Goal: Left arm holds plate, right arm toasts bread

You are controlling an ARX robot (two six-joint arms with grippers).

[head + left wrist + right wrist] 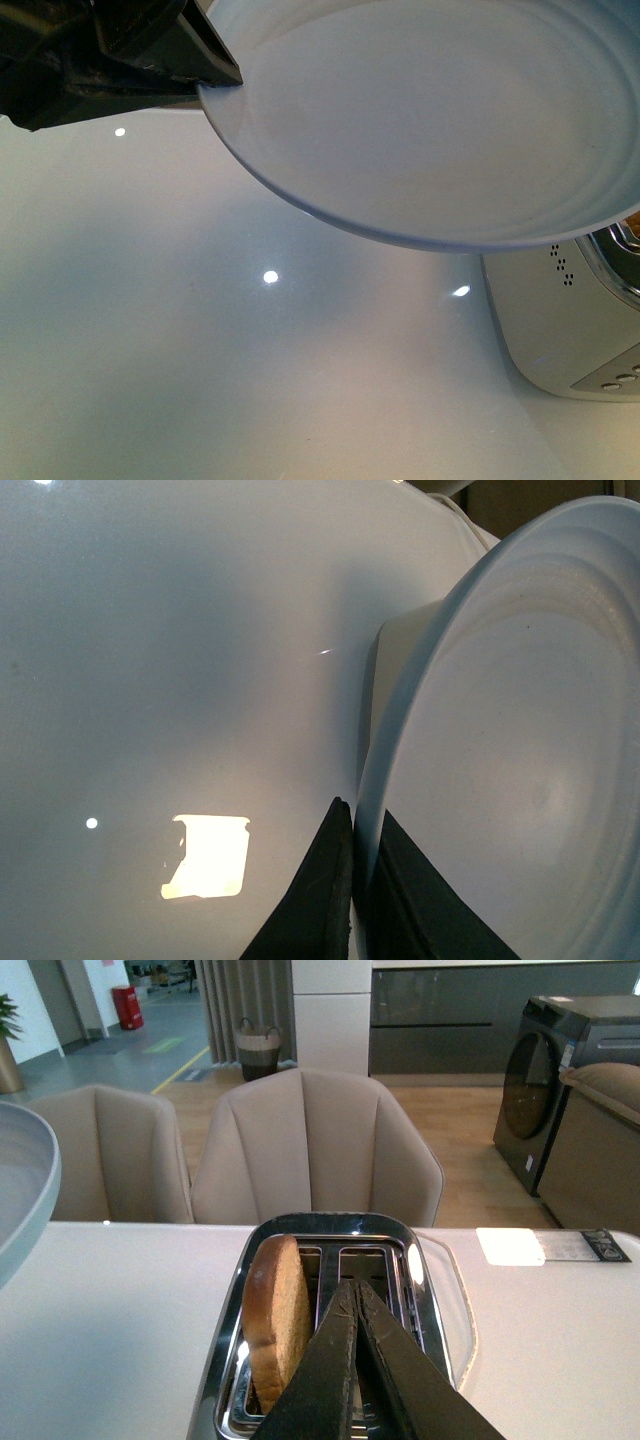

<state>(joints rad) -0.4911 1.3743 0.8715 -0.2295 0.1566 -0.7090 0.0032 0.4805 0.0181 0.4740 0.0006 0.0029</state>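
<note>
Right gripper [355,1295], fingers pinched together and empty, hangs over the toaster [425,1290] beside the bread [278,1310], upright in the left slot, toward the plate [430,120] the left gripper [360,870] clamps by its rim

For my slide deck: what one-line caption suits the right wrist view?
Right end effector, shut, above a chrome toaster with one bread slice standing in a slot.
</note>
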